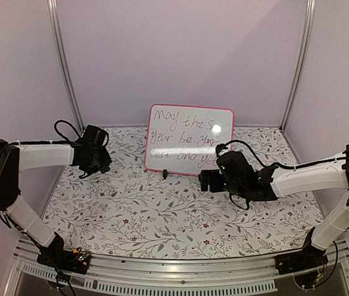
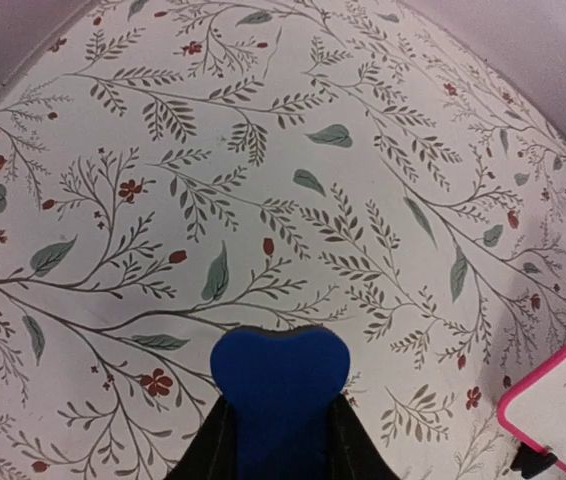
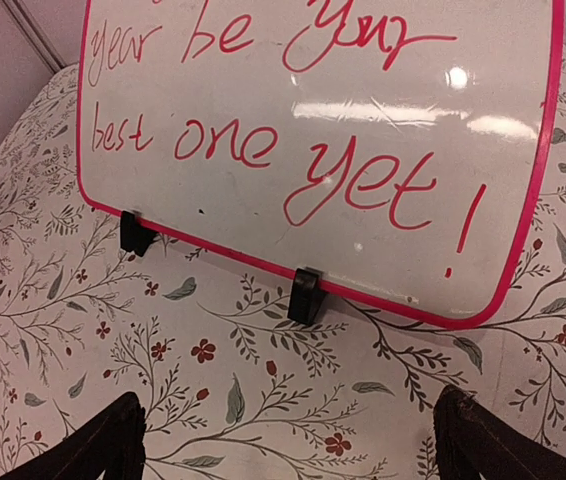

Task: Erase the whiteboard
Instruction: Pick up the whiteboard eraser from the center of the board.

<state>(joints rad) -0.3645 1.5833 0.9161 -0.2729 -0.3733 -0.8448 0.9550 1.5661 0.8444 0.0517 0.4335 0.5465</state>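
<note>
The whiteboard stands upright at the back of the table on two small black feet, pink-framed and covered in red handwriting. In the right wrist view the whiteboard fills the upper frame, and my right gripper hovers just in front of its lower edge, open and holding nothing. The right gripper hovers by the board's right foot. My left gripper is shut on a blue eraser above the table. It hangs left of the board, whose corner shows at the lower right.
The floral-patterned table cover stretches from the board to the near metal rail. Pale walls with metal corner posts enclose the back and sides.
</note>
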